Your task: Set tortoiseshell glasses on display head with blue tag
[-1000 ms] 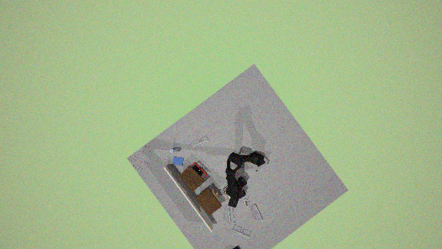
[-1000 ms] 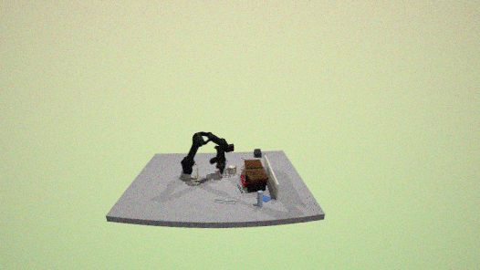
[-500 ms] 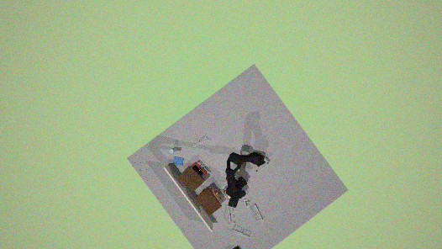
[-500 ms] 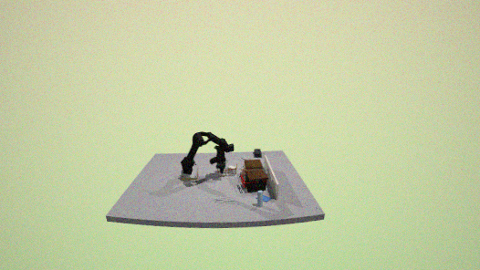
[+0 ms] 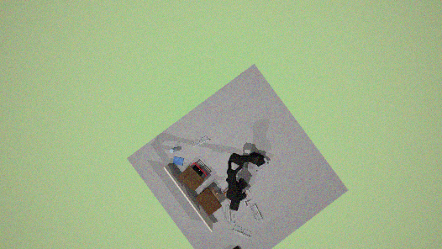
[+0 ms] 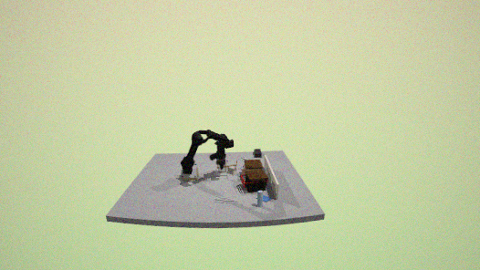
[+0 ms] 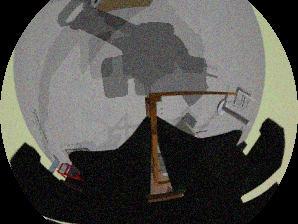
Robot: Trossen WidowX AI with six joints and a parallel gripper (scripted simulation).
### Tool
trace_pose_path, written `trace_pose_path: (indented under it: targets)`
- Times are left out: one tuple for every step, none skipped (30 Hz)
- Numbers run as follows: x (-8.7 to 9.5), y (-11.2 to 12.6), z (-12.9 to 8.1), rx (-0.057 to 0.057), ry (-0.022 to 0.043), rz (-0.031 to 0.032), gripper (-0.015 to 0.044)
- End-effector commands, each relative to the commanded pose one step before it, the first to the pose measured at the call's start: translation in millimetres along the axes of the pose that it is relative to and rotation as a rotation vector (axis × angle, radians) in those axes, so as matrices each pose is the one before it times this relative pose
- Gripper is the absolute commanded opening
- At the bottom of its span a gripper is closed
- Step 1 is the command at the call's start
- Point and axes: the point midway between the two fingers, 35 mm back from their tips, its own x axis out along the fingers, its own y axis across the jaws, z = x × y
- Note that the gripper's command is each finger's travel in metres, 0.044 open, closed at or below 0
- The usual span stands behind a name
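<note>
The tortoiseshell glasses point(image 7: 154, 140) point(image 6: 231, 167) are brown-orange. In the wrist view one temple reaches right and the rest runs down between the fingers. My gripper point(image 7: 151, 119) point(image 6: 222, 166) is shut on them and points down, above the table in front of the heads; from above the arm hides the fingers. Two display heads with brown block-like hair stand side by side: one head point(image 5: 208, 200) point(image 6: 253, 163) nearer the gripper, the other head point(image 5: 192, 177) point(image 6: 256, 175) with a red frame point(image 5: 205, 169) at its front. I cannot make out a blue tag on either. The glasses are apart from both heads.
A pale upright panel point(image 5: 187, 198) point(image 6: 271, 177) stands behind the heads. A blue flat piece point(image 5: 178, 161) and a light-blue cylinder point(image 6: 259, 199) are beside the red-framed head. Thin wire-like frames point(image 5: 256, 211) point(image 5: 241, 230) lie near the arm. A dark box point(image 6: 257, 152) stands at the far edge.
</note>
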Motion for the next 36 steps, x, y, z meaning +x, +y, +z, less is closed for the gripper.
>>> trace_pose_path:
  targets:
    - [-22.13,-1.81,-2.82,0.0081,0.01017,-0.00979,0.0000]
    - [-5.43,-0.33,-0.13,-0.0005,-0.00016,0.00024,0.0000]
    - [-4.83,-0.29,-0.09,-0.0004,-0.00015,0.00030,0.0000]
    - [-4.77,-0.28,-0.07,-0.0004,-0.00015,0.00038,0.0000]
    - [-4.78,-0.28,-0.05,-0.0004,-0.00015,0.00046,0.0000]
    - [-4.80,-0.28,-0.04,-0.0004,-0.00015,0.00054,0.0000]
    - [-4.81,-0.26,-0.01,-0.0003,-0.00015,0.00062,0.0000]
    - [-4.82,-0.21,0.07,-0.0003,-0.00015,0.00070,0.0000]
    - [-3.85,-0.16,0.01,-0.0002,-0.00011,0.00062,0.0000]
    - [-2.34,-0.12,-0.07,-0.0001,-0.00006,0.00040,0.0000]
    - [-0.59,-0.13,-0.21,0.0000,0.00000,0.00010,0.0000]
    - [-0.36,0.57,-0.08,0.0019,0.00024,-0.00173,0.0000]
    - [-0.72,1.14,-0.15,0.0038,0.00049,-0.00345,0.0000]
    - [-1.06,1.68,-0.22,0.0057,0.00073,-0.00508,0.0000]
    - [-1.39,2.21,-0.28,0.0075,0.00099,-0.00669,0.0000]
    - [-1.73,2.74,-0.33,0.0093,0.00127,-0.00828,0.0000]
    - [-2.01,3.20,-0.38,0.0108,0.00153,-0.00964,0.0000]
    - [-2.15,3.40,-0.39,0.0115,0.00169,-0.01024,0.0000]
    - [-2.18,3.43,-0.38,0.0116,0.00177,-0.01032,0.0000]
    - [-2.18,3.43,-0.37,0.0116,0.00184,-0.01029,0.0000]
    - [-2.19,3.42,-0.35,0.0116,0.00190,-0.01026,0.0000]
    - [-2.19,3.41,-0.34,0.0116,0.00197,-0.01023,0.0000]
    - [-2.19,3.41,-0.33,0.0116,0.00204,-0.01020,0.0000]
    - [-2.20,3.40,-0.31,0.0116,0.00211,-0.01017,0.0000]
    - [-2.20,3.39,-0.30,0.0116,0.00217,-0.01014,0.0000]
    - [-2.21,3.38,-0.29,0.0116,0.00224,-0.01011,0.0000]
    - [-2.21,3.37,-0.27,0.0116,0.00231,-0.01008,0.0000]
    - [-2.21,3.37,-0.26,0.0116,0.00239,-0.01006,0.0000]
    - [-2.22,3.36,-0.24,0.0115,0.00246,-0.01003,0.0000]
    - [-2.22,3.35,-0.23,0.0115,0.00253,-0.01000,0.0000]
    - [-2.23,3.34,-0.22,0.0115,0.00260,-0.00997,0.0000]
    - [-2.23,3.33,-0.20,0.0115,0.00268,-0.00994,0.0000]
    - [-2.24,3.32,-0.19,0.0115,0.00275,-0.00991,0.0000]
    - [-2.24,3.31,-0.17,0.0115,0.00282,-0.00989,0.0000]
    - [-2.25,3.29,-0.16,0.0115,0.00290,-0.00986,0.0000]
    - [-2.25,3.28,-0.14,0.0114,0.00297,-0.00983,0.0000]
